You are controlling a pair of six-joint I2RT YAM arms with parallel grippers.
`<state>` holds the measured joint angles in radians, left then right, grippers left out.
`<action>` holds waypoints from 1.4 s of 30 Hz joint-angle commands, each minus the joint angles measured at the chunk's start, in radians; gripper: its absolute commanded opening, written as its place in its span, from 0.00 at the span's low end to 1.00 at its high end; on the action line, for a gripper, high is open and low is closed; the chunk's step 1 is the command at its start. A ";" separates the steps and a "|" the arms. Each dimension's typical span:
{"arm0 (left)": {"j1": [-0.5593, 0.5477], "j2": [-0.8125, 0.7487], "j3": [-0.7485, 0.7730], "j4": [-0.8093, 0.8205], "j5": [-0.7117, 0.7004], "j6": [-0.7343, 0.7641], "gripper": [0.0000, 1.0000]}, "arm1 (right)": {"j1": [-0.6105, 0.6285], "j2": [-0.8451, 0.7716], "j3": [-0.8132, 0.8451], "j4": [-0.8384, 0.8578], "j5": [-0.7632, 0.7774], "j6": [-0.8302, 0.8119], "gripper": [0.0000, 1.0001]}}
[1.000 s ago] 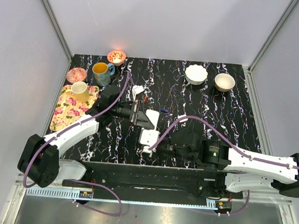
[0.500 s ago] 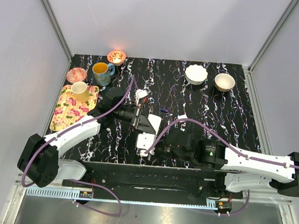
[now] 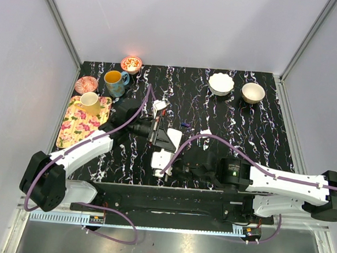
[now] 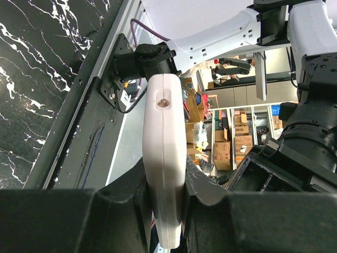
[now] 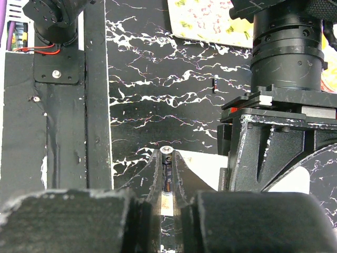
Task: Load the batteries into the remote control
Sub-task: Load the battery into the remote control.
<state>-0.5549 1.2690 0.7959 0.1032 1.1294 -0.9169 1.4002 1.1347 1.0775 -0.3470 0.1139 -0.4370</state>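
Left wrist: left gripper (image 4: pixel 166 176) clamped on remote control (image 4: pixel 164 121), edge-on. Right wrist: right gripper (image 5: pixel 167 163) pinching battery (image 5: pixel 167 184) just short of remote, second battery (image 5: pixel 215 84) lying beyond remote. Top: both grippers at remote. Insertion step, I reckon; next I'd line battery up and seat it in remote

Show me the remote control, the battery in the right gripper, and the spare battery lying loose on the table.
remote control (image 4: pixel 164 158): left wrist view, white shell below the screw.
held battery (image 5: pixel 167 180): right wrist view, its dark body.
spare battery (image 5: pixel 215 84): right wrist view, its middle.
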 commanded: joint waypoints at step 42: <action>0.026 -0.079 -0.040 0.224 -0.074 -0.142 0.00 | -0.078 0.097 0.096 -0.211 0.023 0.205 0.15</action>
<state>-0.5373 1.2324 0.7433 0.2352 1.0672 -1.0023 1.3266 1.2091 1.1576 -0.4725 0.1261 -0.2657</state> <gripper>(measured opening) 0.249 0.120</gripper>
